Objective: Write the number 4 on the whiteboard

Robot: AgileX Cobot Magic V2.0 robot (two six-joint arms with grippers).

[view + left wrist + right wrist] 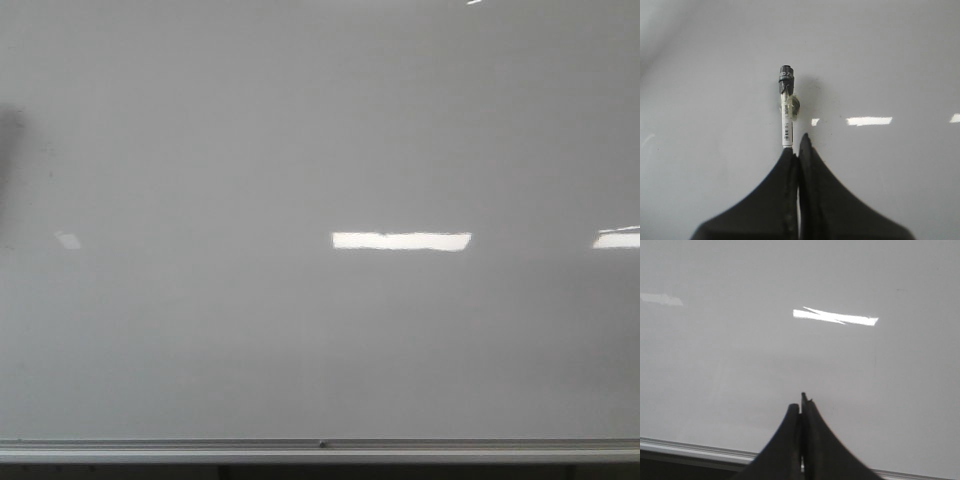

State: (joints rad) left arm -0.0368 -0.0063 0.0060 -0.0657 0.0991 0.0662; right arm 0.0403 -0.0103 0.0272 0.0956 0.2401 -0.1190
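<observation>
Left gripper [796, 145] is shut and empty, jaws pressed together in front of a marker. The marker is sitting upright on the whiteboard past the fingertips: white barrel with a barcode label, black end piece, some clear tape wrapped below that black part. It is lying flat along the whiteboard [900, 60], black end up. A soft shadow is sitting just beside the marker on the board.

Right gripper [801, 402] is sitting fully closed, black fingers [815, 440] meeting with nothing between them, facing the board low down, near the bottom rail [700, 449].

From the front, neither arm is showing, only a dark blur at the far left edge. The whiteboard [300, 130] is filling nearly the whole frame, glossy pale grey. No number 4 is showing anywhere in the three views; the surface is reading as unmarked.

Bright light reflections [401, 241] are glaring at mid-height, one central, one at the right edge, a faint one left.

Silver bottom rail [320, 447] is running the full width, dark strip beneath it. Side and top edges are falling outside the frame. Unobstructed board is stretching in every direction above the rail.
</observation>
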